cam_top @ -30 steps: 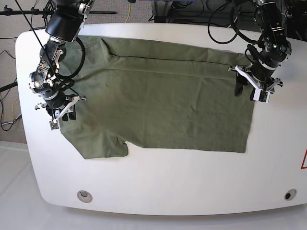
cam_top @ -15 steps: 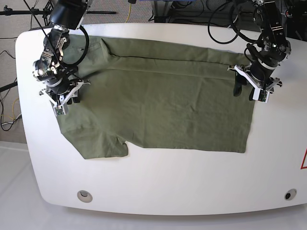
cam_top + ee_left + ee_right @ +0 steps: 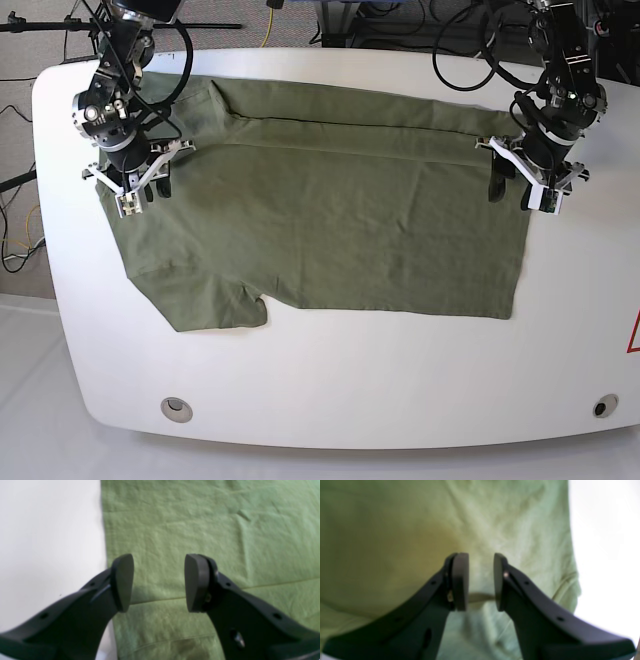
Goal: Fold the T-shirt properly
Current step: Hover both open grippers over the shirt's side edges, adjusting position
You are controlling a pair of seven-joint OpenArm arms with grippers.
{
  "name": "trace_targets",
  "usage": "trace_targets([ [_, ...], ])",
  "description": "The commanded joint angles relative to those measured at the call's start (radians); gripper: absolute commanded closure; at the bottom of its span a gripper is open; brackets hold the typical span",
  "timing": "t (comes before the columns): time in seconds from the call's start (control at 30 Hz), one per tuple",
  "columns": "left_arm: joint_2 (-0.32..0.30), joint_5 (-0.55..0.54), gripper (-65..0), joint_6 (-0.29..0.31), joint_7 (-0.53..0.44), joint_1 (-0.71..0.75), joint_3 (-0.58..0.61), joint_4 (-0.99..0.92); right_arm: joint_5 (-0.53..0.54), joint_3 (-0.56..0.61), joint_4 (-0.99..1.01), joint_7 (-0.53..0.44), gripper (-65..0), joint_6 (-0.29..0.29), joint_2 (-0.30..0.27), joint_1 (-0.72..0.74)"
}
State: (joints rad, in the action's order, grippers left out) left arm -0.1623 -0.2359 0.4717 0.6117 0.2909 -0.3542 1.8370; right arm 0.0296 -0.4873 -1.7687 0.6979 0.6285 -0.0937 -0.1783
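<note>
Base view: soft, limp T-shirt (image 3: 330, 210) lies flat on the surface (image 3: 400, 380); both jaws spread, empty; take it at hem corners.

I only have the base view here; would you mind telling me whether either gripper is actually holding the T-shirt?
Observer: No. In the left wrist view the left gripper has its jaws apart with nothing between them, only the T-shirt lying flat below.
Operator: Thank you. Where does it sit against the cloth's edge?
Observer: One finger is right at the edge where the cloth meets the white table; the other is over the cloth.
Operator: And the right one?
Observer: The right gripper is open too, with a narrower gap, over wrinkled cloth near a sleeve hem.
</note>
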Motion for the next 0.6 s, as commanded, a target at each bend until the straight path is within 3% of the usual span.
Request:
trace_targets([
  [0.0,-0.014,-0.010,-30.4,-0.001,-0.025,-0.011,-0.001,0.018,0.010,-0.006,-0.037,-0.025,-16.3,-0.005,-0.004,0.003],
  [0.33,-0.043,-0.002,-30.7,0.001,-0.009,-0.076,-0.007,0.008,-0.001,-0.008,0.082,-0.018,-16.6,-0.003,-0.047,0.158],
  [0.37,-0.036,0.010,-30.1,0.000,0.017,-0.068,0.004,-0.055,-0.013,-0.003,0.109,0.012,-16.2,-0.002,0.008,0.086],
  [0.57,-0.036,0.008,-30.1,0.000,0.018,-0.101,0.001,-0.089,-0.023,-0.007,0.119,0.007,-16.2,0.000,0.038,0.079],
])
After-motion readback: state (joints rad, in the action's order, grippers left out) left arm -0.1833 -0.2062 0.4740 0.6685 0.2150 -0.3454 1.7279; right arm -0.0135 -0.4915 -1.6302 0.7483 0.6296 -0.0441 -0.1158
